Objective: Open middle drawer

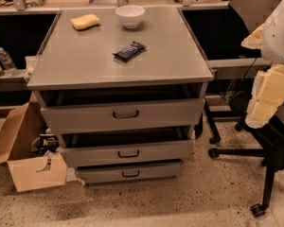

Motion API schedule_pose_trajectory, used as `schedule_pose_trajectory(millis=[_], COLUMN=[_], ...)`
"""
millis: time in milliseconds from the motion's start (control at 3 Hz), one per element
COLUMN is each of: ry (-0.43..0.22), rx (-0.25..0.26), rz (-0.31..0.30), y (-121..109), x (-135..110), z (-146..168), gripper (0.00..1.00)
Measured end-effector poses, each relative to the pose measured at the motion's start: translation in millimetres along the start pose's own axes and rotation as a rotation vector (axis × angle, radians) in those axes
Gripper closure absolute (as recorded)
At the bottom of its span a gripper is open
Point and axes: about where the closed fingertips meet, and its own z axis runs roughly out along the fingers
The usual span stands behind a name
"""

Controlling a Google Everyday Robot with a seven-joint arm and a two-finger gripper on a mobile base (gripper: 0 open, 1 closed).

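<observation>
A grey metal cabinet (118, 60) stands in the middle of the view with three stacked drawers. The middle drawer (170, 151) has a flat grey front with a small dark loop handle (128, 153) at its centre, and a dark gap shows above the front. The top drawer (75, 117) has the tallest front and the bottom drawer (156, 170) the lowest. My arm comes in at the right edge as white and pale yellow parts. Its gripper (269, 98) hangs there, well to the right of the cabinet and above the middle drawer's height, touching nothing.
A white bowl (130, 16), a yellow sponge (85, 21) and a dark snack bar (129, 50) lie on the cabinet top. An open cardboard box (23, 145) sits on the floor at the left. A black office chair base (270, 174) stands at the right.
</observation>
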Motion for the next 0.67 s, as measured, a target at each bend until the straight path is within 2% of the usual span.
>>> schedule_pose_trajectory(millis=[333, 667], ry=[-0.003, -0.043], rx=[-0.003, -0.040], rz=[-0.001, -0.014], y=[0.6, 8.8], x=[0.0, 0.2], z=[2.6, 33.4], gripper=[0.00, 0.00])
